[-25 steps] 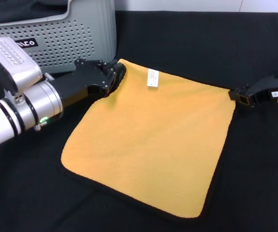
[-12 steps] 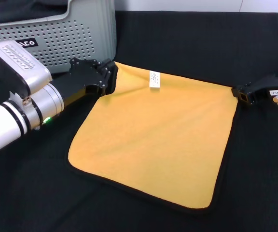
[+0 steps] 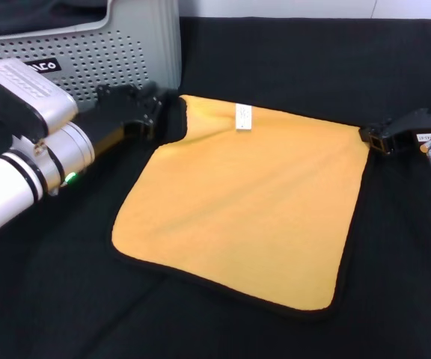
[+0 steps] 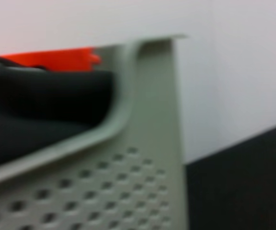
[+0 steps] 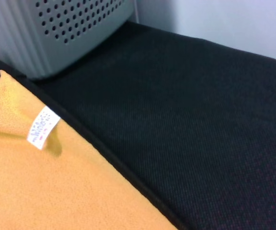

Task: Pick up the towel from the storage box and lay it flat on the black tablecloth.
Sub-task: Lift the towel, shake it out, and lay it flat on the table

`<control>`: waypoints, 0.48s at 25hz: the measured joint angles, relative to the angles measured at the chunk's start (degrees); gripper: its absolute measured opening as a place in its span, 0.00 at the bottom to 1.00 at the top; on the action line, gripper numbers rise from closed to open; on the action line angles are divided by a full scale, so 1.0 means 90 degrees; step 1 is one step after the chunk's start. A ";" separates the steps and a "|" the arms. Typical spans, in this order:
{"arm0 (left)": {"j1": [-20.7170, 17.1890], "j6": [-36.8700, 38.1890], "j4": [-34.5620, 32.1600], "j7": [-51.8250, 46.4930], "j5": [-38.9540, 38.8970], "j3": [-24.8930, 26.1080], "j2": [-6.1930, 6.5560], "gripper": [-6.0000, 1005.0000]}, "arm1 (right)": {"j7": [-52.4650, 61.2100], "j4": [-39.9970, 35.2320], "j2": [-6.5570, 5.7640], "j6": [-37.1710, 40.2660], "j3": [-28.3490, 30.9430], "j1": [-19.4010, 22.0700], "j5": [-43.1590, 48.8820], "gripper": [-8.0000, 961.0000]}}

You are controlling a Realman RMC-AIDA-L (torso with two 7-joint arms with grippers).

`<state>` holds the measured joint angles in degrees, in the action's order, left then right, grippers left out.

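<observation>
The perforated light grey plastic storage box (image 3: pixel 118 48) blocks the ten o'clock corner. From twelve through three o'clock, the textured black fabric tablecloth (image 3: pixel 290 67) lies bare and passable.

Inside the bin you see a dark cloth (image 4: pixel 37 115) heaped against the inner wall, with a bright orange-red object (image 4: pixel 56 58) showing just behind its upper edge. Beyond, you face a plain pale wall (image 4: pixel 234 72) running along the far side of the scene.
</observation>
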<state>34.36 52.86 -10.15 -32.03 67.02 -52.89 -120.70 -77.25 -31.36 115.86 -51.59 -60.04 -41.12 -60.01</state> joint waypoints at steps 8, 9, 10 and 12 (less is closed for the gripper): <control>-0.0182 0.0210 0.0004 0.0103 -0.1001 -0.0018 0.0003 0.28 | -0.0041 -0.0034 0.0020 0.0217 -0.0008 0.0144 -0.0213 0.21; -0.0236 0.0308 -0.0009 0.0103 -0.1015 -0.0018 0.0003 0.31 | -0.0095 -0.0055 0.0020 0.0181 -0.0011 0.0163 -0.0255 0.22; -0.0274 0.0372 -0.0019 0.0104 -0.1022 -0.0016 0.0003 0.34 | -0.0197 -0.0083 0.0020 0.0108 -0.0012 0.0188 -0.0307 0.24; -0.0417 0.0672 -0.0058 0.0105 -0.1031 -0.0004 0.0010 0.39 | -0.0578 -0.0270 0.0028 -0.0187 -0.0029 0.0317 -0.0525 0.27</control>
<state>30.61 58.91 -10.67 -31.09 57.75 -52.93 -120.61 -82.44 -33.79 116.11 -53.28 -60.30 -38.27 -64.74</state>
